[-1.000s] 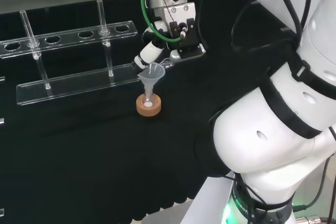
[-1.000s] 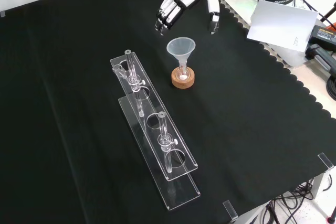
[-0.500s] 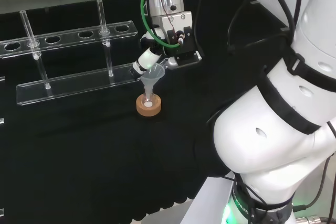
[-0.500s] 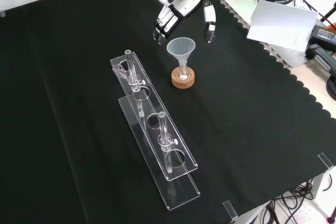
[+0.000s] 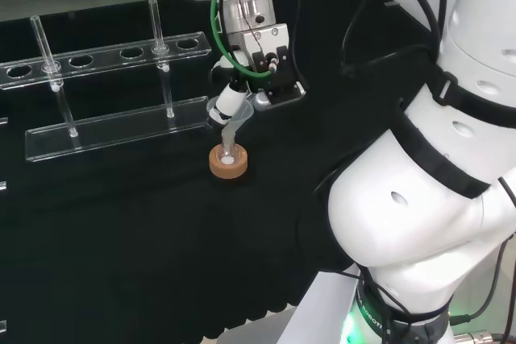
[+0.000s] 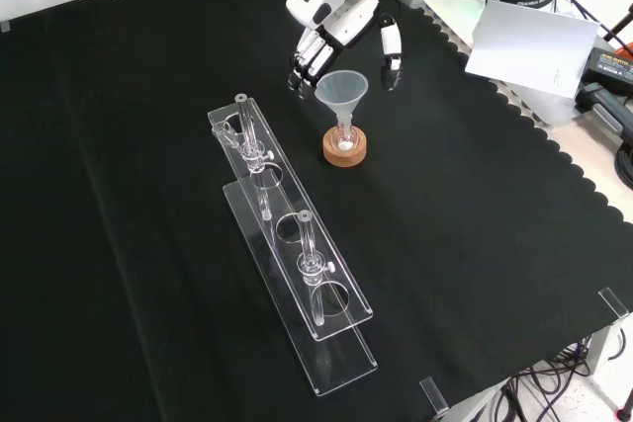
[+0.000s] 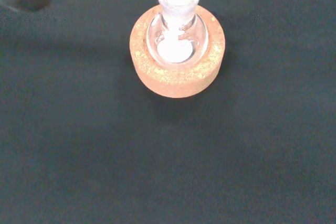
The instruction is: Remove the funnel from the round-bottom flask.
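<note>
Hand: black and white robot hand (image 6: 341, 22), fingers (image 6: 307, 56) relaxed and spread on one side of the funnel rim, thumb on the other; holding nothing; contact with the rim cannot be told.
Funnel: clear cone-shaped plastic funnel (image 6: 341, 94), upright, stem seated in the flask neck.
Flask: small clear glass round-bottom flask (image 7: 177, 43) with white contents at its bottom.
Stand: round cork ring (image 6: 344, 148) under the flask, resting on the surface.
Surface: black cloth-covered surface (image 6: 475, 244).
Rack: clear acrylic tube rack (image 6: 292, 274), left of the cork ring in the front view, carrying clear upright tubes.
</note>
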`<act>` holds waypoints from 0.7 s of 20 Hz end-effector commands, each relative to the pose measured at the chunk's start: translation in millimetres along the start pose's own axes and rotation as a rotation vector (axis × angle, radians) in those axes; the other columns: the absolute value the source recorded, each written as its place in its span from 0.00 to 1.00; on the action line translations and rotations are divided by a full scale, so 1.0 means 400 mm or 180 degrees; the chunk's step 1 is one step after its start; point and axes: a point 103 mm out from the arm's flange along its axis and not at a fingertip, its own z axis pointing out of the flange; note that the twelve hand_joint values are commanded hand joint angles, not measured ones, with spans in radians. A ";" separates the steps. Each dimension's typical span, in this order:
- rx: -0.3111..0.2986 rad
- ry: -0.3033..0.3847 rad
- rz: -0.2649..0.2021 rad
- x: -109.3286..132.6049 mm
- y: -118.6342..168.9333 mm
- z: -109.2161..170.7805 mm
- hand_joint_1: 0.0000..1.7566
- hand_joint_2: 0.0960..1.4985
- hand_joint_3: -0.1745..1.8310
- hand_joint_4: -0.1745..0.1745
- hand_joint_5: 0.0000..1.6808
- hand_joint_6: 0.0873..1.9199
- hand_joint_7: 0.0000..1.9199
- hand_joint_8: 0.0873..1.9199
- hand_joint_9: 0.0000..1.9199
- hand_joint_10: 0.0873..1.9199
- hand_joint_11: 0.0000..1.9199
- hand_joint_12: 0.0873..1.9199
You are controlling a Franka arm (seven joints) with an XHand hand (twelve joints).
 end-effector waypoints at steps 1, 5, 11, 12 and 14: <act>0.0030 -0.0026 -0.0048 0.003 0.012 0.015 0.43 0.36 0.23 0.36 0.00 0.00 0.00 0.13 0.03 0.45 0.21 0.75; 0.0041 -0.0012 -0.0030 0.005 0.017 0.025 0.44 0.34 0.26 0.35 0.00 0.00 0.00 0.15 0.04 0.45 0.23 0.74; 0.0068 -0.0020 -0.0028 0.004 0.023 0.029 0.43 0.33 0.29 0.34 0.00 0.00 0.00 0.19 0.07 0.45 0.24 0.74; 0.0079 -0.0020 -0.0030 0.003 0.025 0.031 0.43 0.32 0.29 0.34 0.00 0.00 0.00 0.19 0.07 0.44 0.24 0.74; 0.0082 -0.0038 -0.0023 0.003 0.028 0.033 0.44 0.32 0.30 0.33 0.01 0.00 0.00 0.22 0.08 0.44 0.25 0.73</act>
